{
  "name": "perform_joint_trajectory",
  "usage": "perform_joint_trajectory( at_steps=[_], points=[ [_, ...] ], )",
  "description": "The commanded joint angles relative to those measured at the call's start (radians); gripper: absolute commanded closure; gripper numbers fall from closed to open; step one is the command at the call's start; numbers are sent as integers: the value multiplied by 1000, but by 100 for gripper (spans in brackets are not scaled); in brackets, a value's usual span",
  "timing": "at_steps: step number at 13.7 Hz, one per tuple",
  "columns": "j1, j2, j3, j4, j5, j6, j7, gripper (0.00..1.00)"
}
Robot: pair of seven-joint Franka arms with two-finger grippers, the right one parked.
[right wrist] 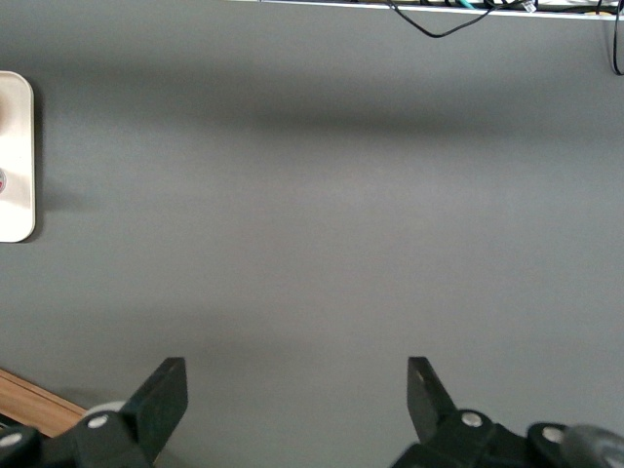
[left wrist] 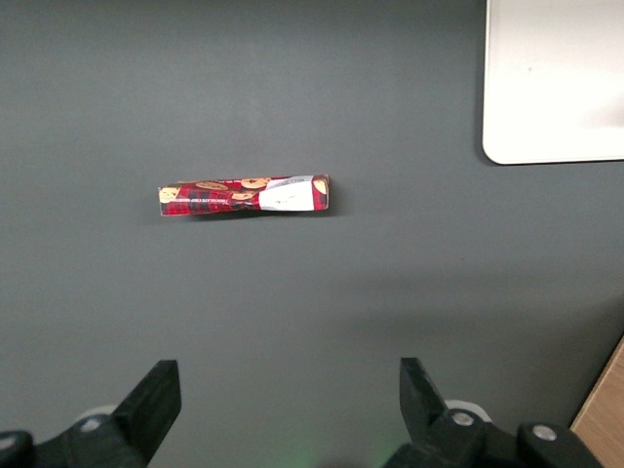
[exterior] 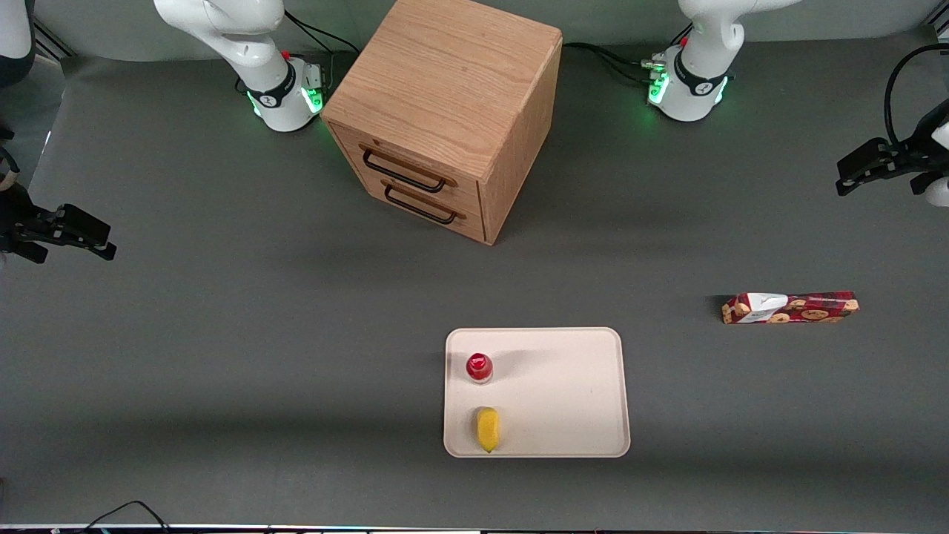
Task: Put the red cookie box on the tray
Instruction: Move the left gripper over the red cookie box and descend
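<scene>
In the front view, the tray [exterior: 578, 400] sits on the grey counter [exterior: 222, 334], nearer to the camera than the wooden drawer cabinet [exterior: 445, 111]. On the tray stand a small red-capped bottle [exterior: 479, 367] and, nearer the camera, a yellow object [exterior: 487, 429]; both keep to the tray's edge toward the parked arm's end, and the rest of the tray surface is bare. The red cookie box [exterior: 790, 307] lies flat on the counter, well apart from the tray toward the working arm's end, its white patch at the end closer to the tray. The hand [exterior: 852, 172] hangs above the counter, farther from the camera than the box and well apart from it.

In the left wrist view, the hand [left wrist: 288, 400] is spread wide and holds nothing, its two black fingers [left wrist: 151, 395] framing bare counter. The red cookie box [left wrist: 244, 196] lies apart from the fingers, with a rounded corner of the tray [left wrist: 546, 97] showing at its white-patch end.

In the right wrist view, only an edge of the tray [right wrist: 18, 156] is visible on the counter.
</scene>
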Motion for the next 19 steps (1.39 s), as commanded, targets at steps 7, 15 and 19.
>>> perform_joint_trajectory(
  at_steps=[7,15,19],
  points=[
    [20,40,-2,-88,63,32,179,0],
    [22,174,192,-258,75,428,1076,0],
    [42,328,193,-255,66,554,1339,0]
  ],
)
